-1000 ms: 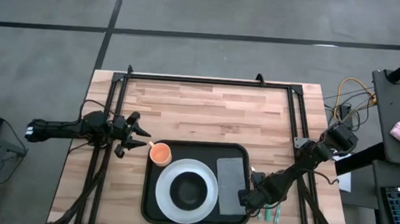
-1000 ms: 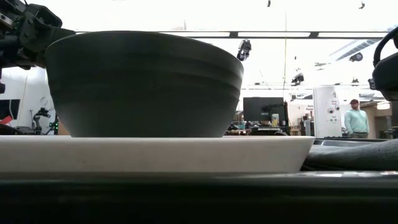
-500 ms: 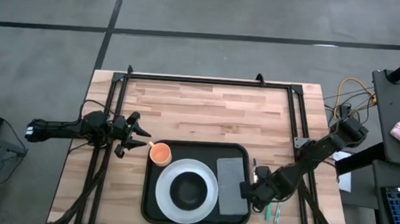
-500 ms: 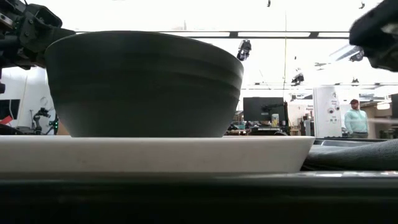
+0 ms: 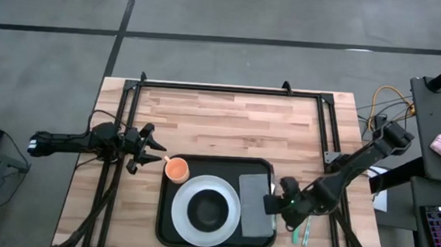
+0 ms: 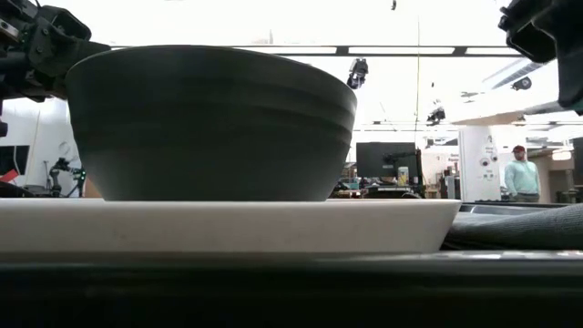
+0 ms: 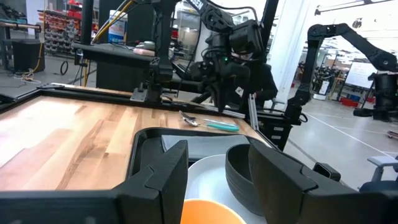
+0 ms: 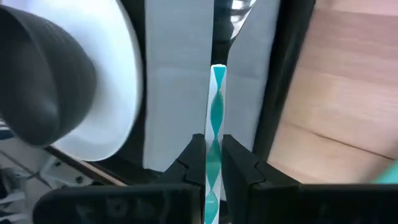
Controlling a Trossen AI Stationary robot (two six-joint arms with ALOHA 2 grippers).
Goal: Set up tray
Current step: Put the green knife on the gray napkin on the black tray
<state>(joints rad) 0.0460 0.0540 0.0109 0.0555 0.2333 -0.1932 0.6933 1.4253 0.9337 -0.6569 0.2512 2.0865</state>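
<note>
The black tray point(image 5: 225, 167) lies at the table's near middle. It carries a white plate point(image 5: 183, 218) with a dark bowl point(image 5: 209, 208), an orange cup point(image 5: 176, 168) and a grey napkin point(image 5: 252, 207). My right gripper point(image 5: 280, 199) hovers over the tray's right rim, shut on a teal-handled utensil point(image 8: 217, 106). My left gripper point(image 5: 155, 150) waits open, left of the cup. My right gripper pinches the utensil's twisted teal handle point(image 8: 214, 140) between its two fingers. The handle runs out along the fingers, and its free end points down toward the napkin point(image 8: 180, 93). The utensil is lifted clear of the table.
More teal-handled utensils point(image 5: 300, 236) lie on the wood right of the tray; a spoon point(image 7: 208, 123) shows among them. Bare wood stretches across the table's far half. A black frame runs along the table's edges. A person point(image 6: 523, 173) stands far off in the room.
My right gripper has risen from beside the tray's near right corner and moved toward the far edge. It has carried the utensil up off the table to above the tray's right rim. The left arm has kept still.
</note>
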